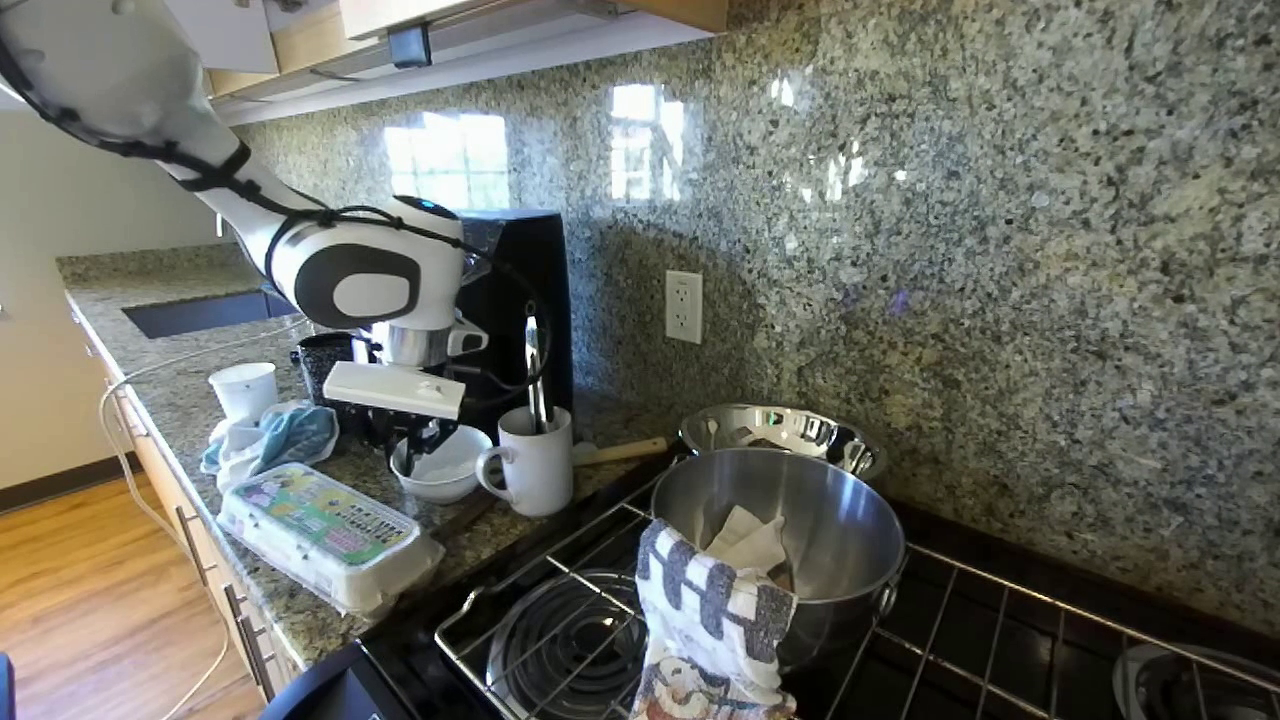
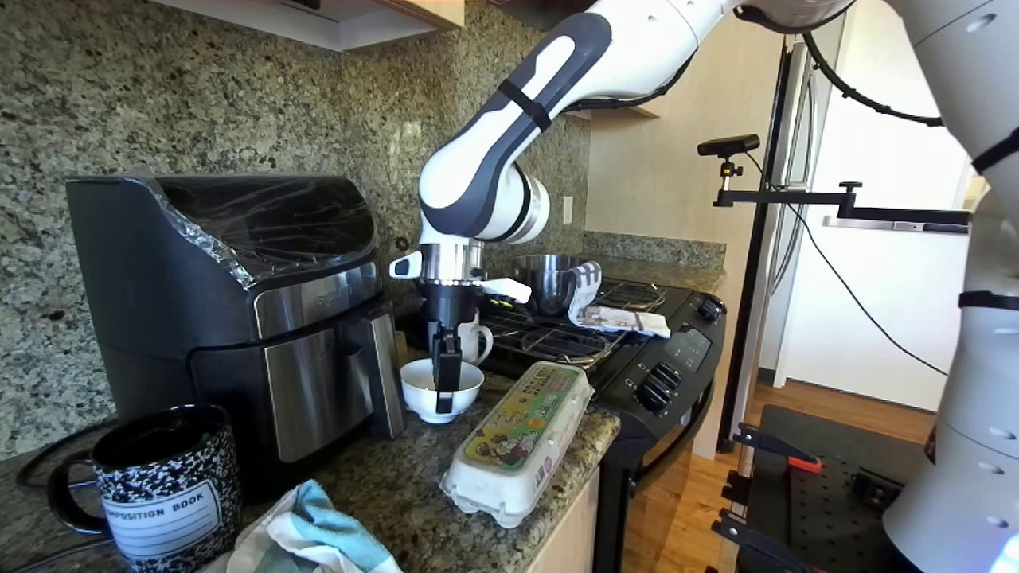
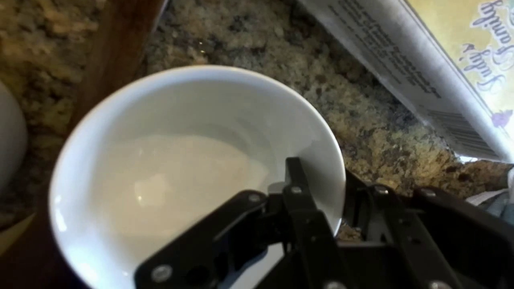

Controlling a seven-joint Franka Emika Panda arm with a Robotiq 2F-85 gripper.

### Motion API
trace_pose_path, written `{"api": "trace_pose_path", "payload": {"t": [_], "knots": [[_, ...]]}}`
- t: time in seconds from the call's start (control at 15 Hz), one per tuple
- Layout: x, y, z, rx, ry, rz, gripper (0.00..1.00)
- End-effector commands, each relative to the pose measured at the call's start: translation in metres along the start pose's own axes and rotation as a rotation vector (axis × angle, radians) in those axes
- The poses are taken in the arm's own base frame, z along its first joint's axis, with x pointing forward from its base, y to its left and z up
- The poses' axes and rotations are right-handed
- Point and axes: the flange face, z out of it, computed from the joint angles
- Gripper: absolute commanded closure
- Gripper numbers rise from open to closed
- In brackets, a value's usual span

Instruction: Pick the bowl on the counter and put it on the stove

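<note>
The small white bowl point(image 1: 447, 470) stands on the granite counter point(image 2: 410, 497), beside the white mug point(image 1: 540, 475). It also shows in an exterior view point(image 2: 417, 388) and fills much of the wrist view point(image 3: 180, 160). My gripper point(image 3: 324, 170) points down at the bowl's edge. One black finger is inside the bowl and one is outside, with the rim between them. The outer fingertip is hidden behind the rim, so I cannot tell whether the fingers press on the wall. The bowl looks upright on the counter. The stove point(image 1: 975, 610) has a black top and wire grates.
An egg carton point(image 2: 517, 438) lies close to the bowl. A black air fryer point(image 2: 231, 318) stands behind. A steel pot point(image 1: 850, 540) with a cloth point(image 1: 700, 610) over its rim stands on the stove, near a steel bowl point(image 1: 780, 425). A wooden strip point(image 3: 116, 44) lies by the bowl.
</note>
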Motion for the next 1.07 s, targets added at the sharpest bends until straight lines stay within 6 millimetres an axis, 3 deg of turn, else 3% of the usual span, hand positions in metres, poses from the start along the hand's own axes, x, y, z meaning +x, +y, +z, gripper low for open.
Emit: {"api": "trace_pose_path", "payload": {"t": [0.0, 1.0], "knots": [[-0.0021, -0.0016, -0.0046, -0.014, 0.006, -0.012, 0.98], [-0.0035, -0.0022, -0.0059, -0.011, 0.003, -0.007, 0.95]]}}
